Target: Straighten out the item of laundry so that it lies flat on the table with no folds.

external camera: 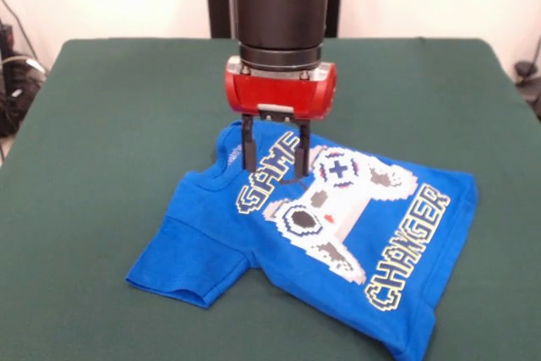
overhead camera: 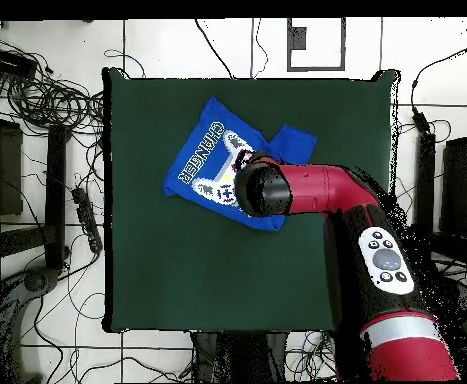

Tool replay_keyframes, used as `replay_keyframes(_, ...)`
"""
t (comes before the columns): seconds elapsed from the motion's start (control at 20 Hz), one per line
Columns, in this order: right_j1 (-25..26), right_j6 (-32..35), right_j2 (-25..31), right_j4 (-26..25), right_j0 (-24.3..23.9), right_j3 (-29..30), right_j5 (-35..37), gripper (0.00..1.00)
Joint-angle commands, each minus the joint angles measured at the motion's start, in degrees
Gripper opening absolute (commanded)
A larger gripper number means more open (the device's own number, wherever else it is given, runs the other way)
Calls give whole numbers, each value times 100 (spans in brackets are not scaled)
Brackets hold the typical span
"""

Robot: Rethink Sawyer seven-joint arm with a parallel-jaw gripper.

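Shirt [external camera: 338, 234] lies print-up mid-table [external camera: 101, 124], skewed, one sleeve tucked at the far side, I think. My gripper [external camera: 276, 158] hangs over the "GAME" letters near the collar, fingers spread, tips well above the cloth, pinching nothing. Risk: closing lower down bunches the chest and adds folds; dragging could slide the whole shirt.

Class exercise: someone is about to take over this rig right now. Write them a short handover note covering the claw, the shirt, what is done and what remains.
Claw: open, fingers down over the T-shirt near its collar, astride the "GAME" lettering; holding nothing.
T-shirt: print side up, lying askew on the green table.
Done: most of the body is spread out.
Left: one sleeve looks flat, the other is not visible, possibly tucked under; smooth the remaining folds.
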Motion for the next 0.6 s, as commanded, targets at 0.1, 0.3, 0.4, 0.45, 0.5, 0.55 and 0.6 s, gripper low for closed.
replay_keyframes(0.1,492,179,349,-156,354,631,-291,100)
replay_keyframes(0.3,533,246,292,-166,404,630,-379,100)
replay_keyframes(0.4,554,250,292,-164,395,654,-433,100)
replay_keyframes(0.45,563,249,297,-161,385,671,-462,100)
replay_keyframes(0.5,577,246,298,-173,377,693,-514,100)
replay_keyframes(0.55,589,250,297,-170,373,704,-543,100)
replay_keyframes(0.6,598,270,277,-179,382,714,-600,100)
